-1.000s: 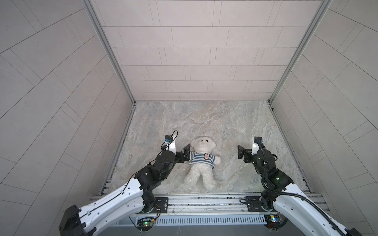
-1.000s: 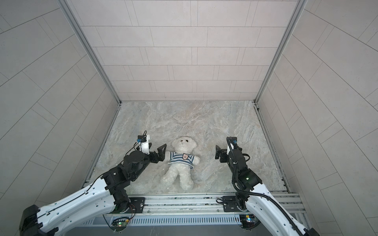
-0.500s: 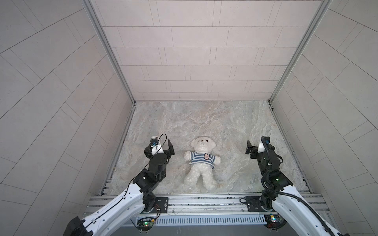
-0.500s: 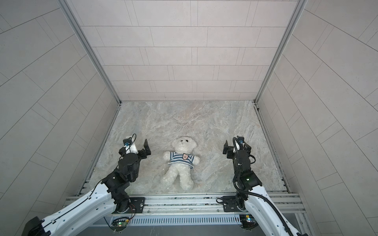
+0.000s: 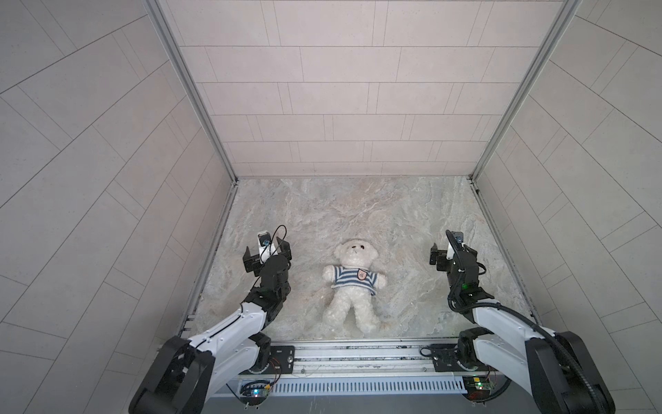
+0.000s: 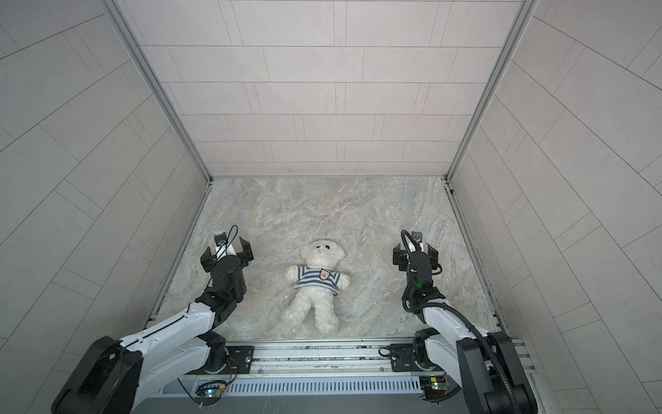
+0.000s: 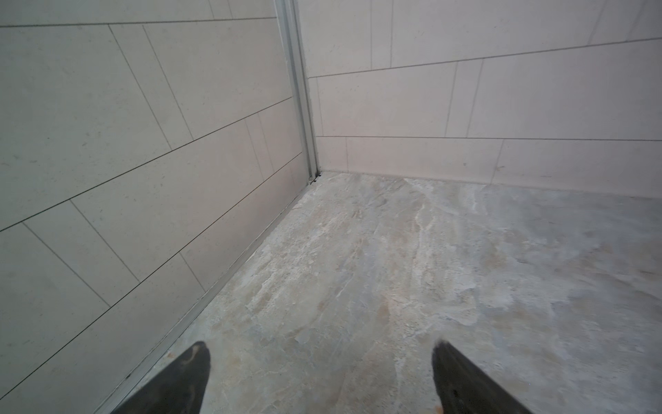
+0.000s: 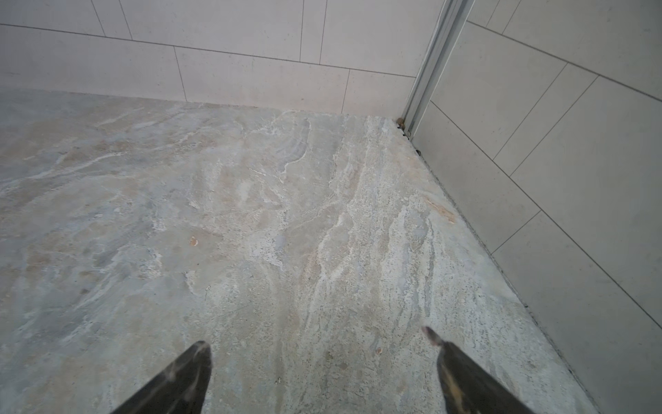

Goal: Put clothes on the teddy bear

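The white teddy bear (image 5: 355, 252) (image 6: 321, 252) lies on its back in the middle of the marbled floor, head toward the back wall. A blue-and-white striped shirt (image 5: 347, 282) (image 6: 312, 281) with a chest badge covers its torso, and both arms stick out of the sleeves. My left gripper (image 5: 267, 255) (image 6: 226, 253) (image 7: 320, 358) hovers open to the left of the bear, empty, facing the back left corner. Off to the right of the bear is my right gripper (image 5: 452, 255) (image 6: 415, 252) (image 8: 318, 344), also open and empty, facing the back right corner. Neither wrist view shows the bear.
Tiled walls close the cell on three sides. The left wall (image 7: 143, 179) runs close beside my left gripper and the right wall (image 8: 573, 179) beside my right. A metal rail (image 5: 358, 353) with the arm bases lines the front edge.
Both arms have pulled away from the bear, the left gripper swinging leftward and the right one rightward, each turning toward the back wall. Both stayed open. The bear has not moved.
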Robot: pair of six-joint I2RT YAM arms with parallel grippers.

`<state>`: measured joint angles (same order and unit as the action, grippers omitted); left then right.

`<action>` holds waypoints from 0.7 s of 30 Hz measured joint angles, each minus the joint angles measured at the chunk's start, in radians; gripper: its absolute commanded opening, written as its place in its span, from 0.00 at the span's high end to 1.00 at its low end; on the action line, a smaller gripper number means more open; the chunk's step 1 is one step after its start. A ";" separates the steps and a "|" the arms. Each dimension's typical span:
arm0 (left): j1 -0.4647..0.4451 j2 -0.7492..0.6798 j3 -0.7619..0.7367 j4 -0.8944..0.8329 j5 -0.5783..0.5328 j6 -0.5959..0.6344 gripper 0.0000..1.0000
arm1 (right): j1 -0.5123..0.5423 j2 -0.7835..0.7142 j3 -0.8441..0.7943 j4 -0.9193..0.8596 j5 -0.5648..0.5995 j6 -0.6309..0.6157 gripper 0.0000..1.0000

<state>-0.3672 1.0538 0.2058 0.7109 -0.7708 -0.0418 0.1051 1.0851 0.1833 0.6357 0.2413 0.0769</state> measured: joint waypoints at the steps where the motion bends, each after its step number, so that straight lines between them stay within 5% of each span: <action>1: 0.023 0.037 0.000 0.034 0.015 0.003 0.00 | -0.009 0.037 0.001 0.036 -0.003 0.005 0.00; 12: 0.149 0.283 0.007 0.305 0.199 0.035 0.00 | -0.033 0.278 0.056 0.263 0.001 0.008 0.01; 21: 0.188 0.410 0.092 0.332 0.327 0.057 0.00 | -0.059 0.510 0.066 0.460 0.011 0.013 0.01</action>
<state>-0.1791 1.4639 0.2974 1.0424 -0.4442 0.0151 0.0463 1.5955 0.2493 1.0958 0.2520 0.0902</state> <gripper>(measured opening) 0.997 0.992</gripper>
